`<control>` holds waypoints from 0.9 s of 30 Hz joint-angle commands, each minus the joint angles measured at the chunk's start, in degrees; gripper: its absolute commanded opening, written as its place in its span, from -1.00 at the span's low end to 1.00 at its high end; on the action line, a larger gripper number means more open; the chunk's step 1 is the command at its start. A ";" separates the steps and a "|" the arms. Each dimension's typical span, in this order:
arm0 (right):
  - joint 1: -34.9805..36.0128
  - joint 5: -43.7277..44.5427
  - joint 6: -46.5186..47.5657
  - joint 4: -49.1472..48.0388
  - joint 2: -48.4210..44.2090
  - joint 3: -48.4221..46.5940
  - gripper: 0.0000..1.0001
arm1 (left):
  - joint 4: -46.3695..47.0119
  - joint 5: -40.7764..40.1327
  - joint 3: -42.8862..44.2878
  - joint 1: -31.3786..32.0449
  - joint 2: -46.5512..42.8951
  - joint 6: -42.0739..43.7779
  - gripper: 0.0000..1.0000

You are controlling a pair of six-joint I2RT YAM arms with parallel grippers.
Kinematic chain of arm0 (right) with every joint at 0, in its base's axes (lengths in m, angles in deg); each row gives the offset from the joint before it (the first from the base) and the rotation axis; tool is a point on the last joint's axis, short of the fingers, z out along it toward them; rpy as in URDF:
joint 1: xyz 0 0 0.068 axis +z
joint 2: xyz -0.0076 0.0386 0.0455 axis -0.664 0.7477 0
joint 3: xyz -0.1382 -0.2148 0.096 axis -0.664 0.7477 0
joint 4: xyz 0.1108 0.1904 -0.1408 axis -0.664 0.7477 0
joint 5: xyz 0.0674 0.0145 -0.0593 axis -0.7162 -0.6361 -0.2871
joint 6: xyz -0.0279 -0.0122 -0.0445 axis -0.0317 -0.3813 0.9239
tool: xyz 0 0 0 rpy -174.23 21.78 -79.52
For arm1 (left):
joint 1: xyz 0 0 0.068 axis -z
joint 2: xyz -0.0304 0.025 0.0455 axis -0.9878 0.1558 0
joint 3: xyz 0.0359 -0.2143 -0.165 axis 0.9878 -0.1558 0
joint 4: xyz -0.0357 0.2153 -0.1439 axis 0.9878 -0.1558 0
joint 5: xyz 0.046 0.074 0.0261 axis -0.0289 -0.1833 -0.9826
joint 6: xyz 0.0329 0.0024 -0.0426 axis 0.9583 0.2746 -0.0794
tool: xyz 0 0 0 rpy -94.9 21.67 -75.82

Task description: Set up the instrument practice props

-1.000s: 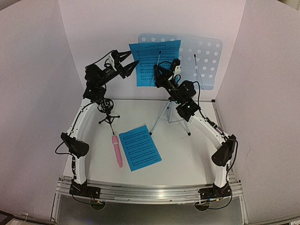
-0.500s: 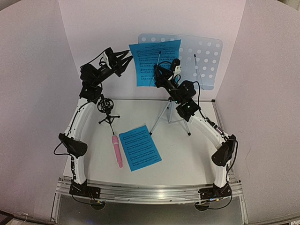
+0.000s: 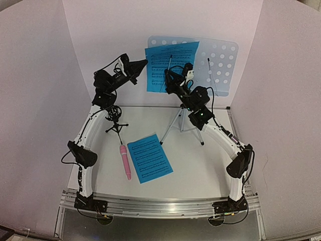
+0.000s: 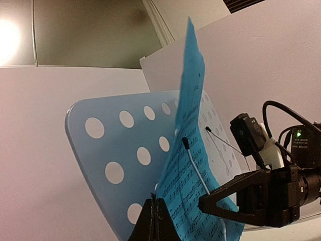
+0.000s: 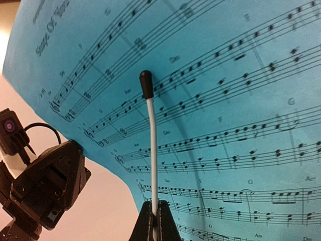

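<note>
against the stand [image 3: 223, 60], blue page [image 3: 168, 68]

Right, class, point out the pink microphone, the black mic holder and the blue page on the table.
pink microphone [image 3: 125, 163]: top view, mid-body.
black mic holder [image 3: 113, 113]: top view, round clip.
flat blue page [image 3: 149, 157]: top view, sheet centre.

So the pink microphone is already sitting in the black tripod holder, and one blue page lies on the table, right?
Not quite. The pink microphone lies flat on the table beside the blue page; the black tripod holder stands empty. The top view shows it.
</note>
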 commanded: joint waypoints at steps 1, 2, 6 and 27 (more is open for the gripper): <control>0.12 -0.49 0.31 2.08 -0.74 -0.68 -1.00 | 4.74 -1.84 4.73 0.67 2.52 -0.49 -1.00; 0.08 -0.55 0.28 2.12 -0.68 -0.71 -1.00 | 4.82 -2.22 5.60 0.79 3.12 -0.49 -1.00; 0.08 -0.84 0.20 2.23 -0.69 -0.91 -1.00 | 4.58 -2.34 5.59 1.14 3.85 -0.21 -1.00; 0.05 -0.03 -1.14 2.43 0.12 -1.24 -1.00 | 5.00 -4.65 7.02 1.20 5.60 3.22 -1.00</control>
